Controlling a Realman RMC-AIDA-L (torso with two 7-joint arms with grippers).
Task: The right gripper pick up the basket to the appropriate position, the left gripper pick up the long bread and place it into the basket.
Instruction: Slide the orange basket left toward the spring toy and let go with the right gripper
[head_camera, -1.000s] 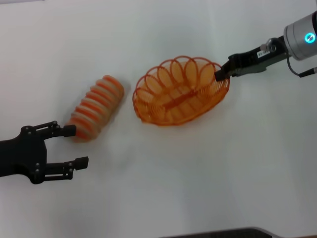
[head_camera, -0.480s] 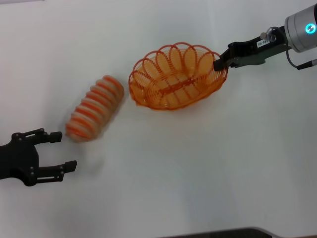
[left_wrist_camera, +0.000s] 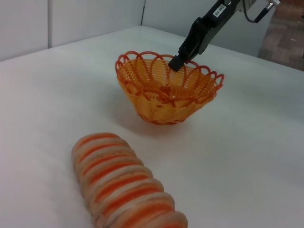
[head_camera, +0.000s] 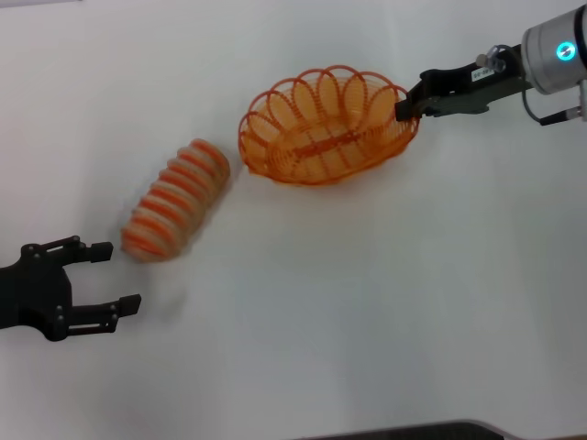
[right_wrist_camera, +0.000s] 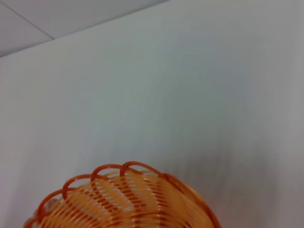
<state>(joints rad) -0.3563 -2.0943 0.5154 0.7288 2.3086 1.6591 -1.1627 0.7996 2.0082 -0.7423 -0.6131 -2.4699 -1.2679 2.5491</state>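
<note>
Looking like a lab or test room, plain white table (head_camera: 367,302) filling the view, pale wall panels (left_wrist_camera: 71,19) standing behind

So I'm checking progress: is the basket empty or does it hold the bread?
Empty. The basket shows only bare wire inside; the long bread lies on the table beside it.

Orange basket (head_camera: 323,128), tan orange-striped bread (head_camera: 174,200)

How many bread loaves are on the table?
1. The long bread lies on the white table, between the open left gripper and the basket, which the right gripper grips by its rim. The basket is empty; none hidden.
</note>
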